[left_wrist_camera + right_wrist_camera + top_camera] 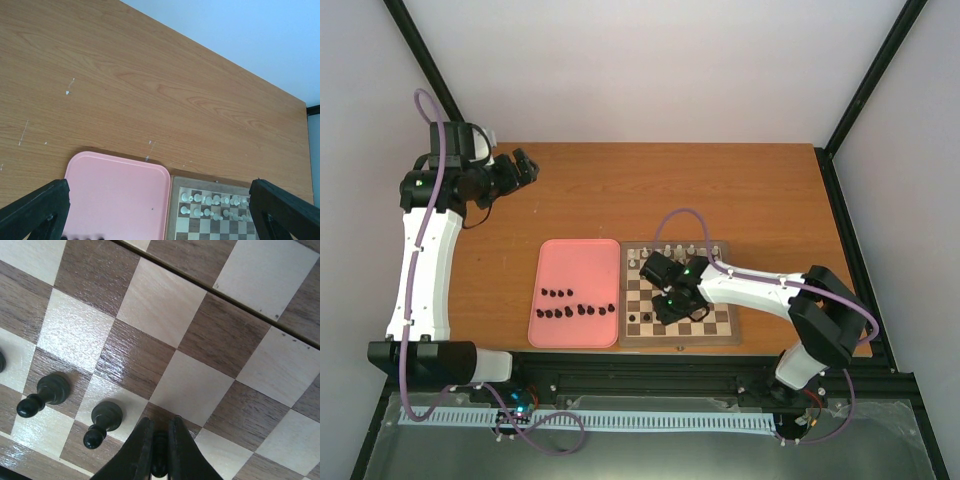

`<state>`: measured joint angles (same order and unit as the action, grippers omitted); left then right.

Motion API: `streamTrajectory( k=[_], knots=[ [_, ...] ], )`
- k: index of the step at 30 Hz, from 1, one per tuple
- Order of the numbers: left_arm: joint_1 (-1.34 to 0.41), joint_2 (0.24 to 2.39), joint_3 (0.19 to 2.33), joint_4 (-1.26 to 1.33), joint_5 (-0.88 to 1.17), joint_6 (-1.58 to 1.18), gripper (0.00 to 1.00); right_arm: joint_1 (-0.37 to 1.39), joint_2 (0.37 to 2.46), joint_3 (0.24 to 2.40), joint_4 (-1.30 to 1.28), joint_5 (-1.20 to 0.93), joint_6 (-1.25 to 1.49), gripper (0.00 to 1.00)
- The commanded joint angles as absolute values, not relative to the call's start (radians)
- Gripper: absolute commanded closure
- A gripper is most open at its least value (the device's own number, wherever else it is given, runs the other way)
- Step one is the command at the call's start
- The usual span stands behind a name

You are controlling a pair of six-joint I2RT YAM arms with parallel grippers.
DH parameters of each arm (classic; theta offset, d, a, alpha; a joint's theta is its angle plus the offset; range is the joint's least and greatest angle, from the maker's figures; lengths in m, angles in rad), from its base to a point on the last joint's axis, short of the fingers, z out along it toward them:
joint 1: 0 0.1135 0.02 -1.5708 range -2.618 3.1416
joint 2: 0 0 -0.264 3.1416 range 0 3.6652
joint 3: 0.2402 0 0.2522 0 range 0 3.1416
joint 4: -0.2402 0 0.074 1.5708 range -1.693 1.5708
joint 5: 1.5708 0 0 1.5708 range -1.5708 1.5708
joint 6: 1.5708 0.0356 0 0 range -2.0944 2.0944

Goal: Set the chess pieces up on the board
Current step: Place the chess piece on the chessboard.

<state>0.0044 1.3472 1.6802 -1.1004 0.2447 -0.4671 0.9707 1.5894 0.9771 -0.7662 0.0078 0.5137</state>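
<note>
The right hand (160, 437), nearly shut, pinches a tiny black chess piece (159, 460), light, hard, likely slippery, above the chessboard's (715, 320) near rows; other black pieces (575, 310) lie on the pink tray (575, 265) beside it.

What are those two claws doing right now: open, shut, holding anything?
Left gripper: open, holding nothing.
Right gripper: shut on a black chess piece, over the board.
</note>
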Motion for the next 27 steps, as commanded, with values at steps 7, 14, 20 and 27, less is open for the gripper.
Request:
streamTrajectory(
  k=[7,14,20,27],
  knots=[
    [0.001,1.356,1.703,-1.111,0.258,-0.446,0.0,0.977,1.612,1.002,-0.756,0.027,0.509,0.92],
    [0.0,1.36,1.701,-1.111,0.261,-0.445,0.0,0.976,1.612,0.998,-0.76,0.029,0.513,0.86],
    [0.0,1.362,1.697,-1.111,0.261,-0.443,0.0,0.977,1.606,1.0,-0.764,0.042,0.518,0.72],
    [0.0,1.367,1.703,-1.109,0.266,-0.444,0.0,0.976,1.599,1.026,-0.786,0.1,0.529,0.64]
  ],
)
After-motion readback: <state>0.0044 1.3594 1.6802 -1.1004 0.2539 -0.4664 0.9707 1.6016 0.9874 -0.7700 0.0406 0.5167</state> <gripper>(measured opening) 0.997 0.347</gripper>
